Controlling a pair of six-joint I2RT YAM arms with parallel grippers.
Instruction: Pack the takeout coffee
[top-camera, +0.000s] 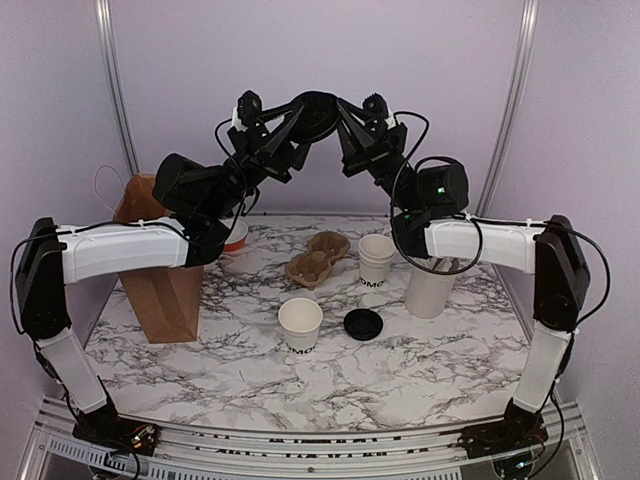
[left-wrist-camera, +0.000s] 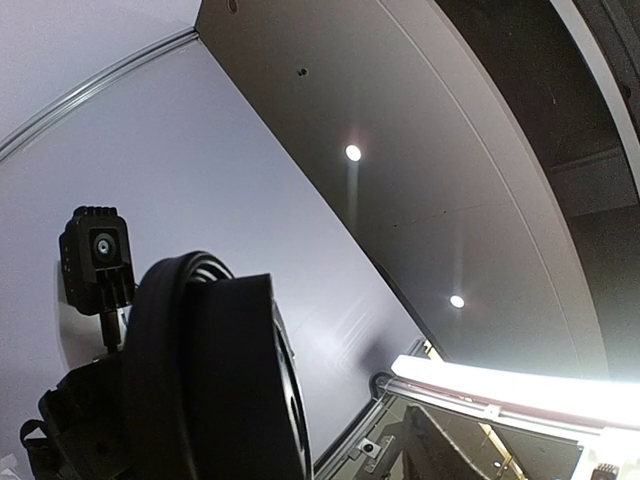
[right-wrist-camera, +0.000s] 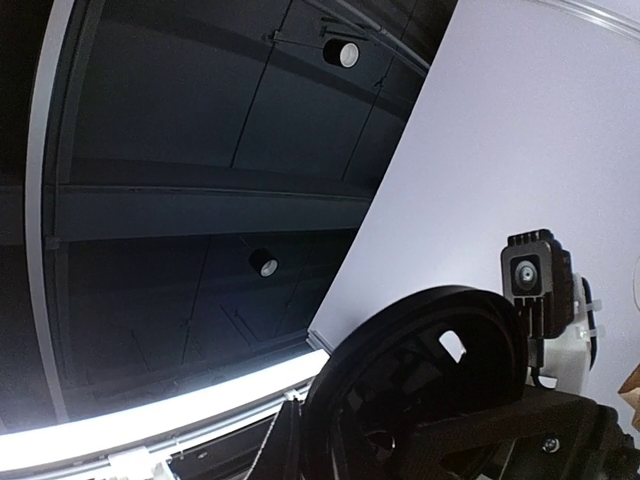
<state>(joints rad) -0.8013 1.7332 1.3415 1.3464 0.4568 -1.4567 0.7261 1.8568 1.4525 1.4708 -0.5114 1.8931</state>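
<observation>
Top external: white marble-pattern bench carries everything. Both arms are raised well above it. The left gripper and right gripper face each other at the top of the view, either side of a black round disc-like part. The right jaws are nearly closed. Cannot tell whether the left jaws are open or closed on the disc; both wrist views show only that black disc close up, plus walls and ceiling. Brown paper bag stands upright at bench left, partly behind the left arm. Tall white cylinder stands at right, under the right arm. Brown moulded-pulp cup carrier is mid-back, with the nested stack of white paper cups just beside it on the right. Small white paper cup with black lettering low on its side stands upright, mouth open, near bench centre. Round black plastic lid lies flat on the bench just right of that cup, not touching it.
</observation>
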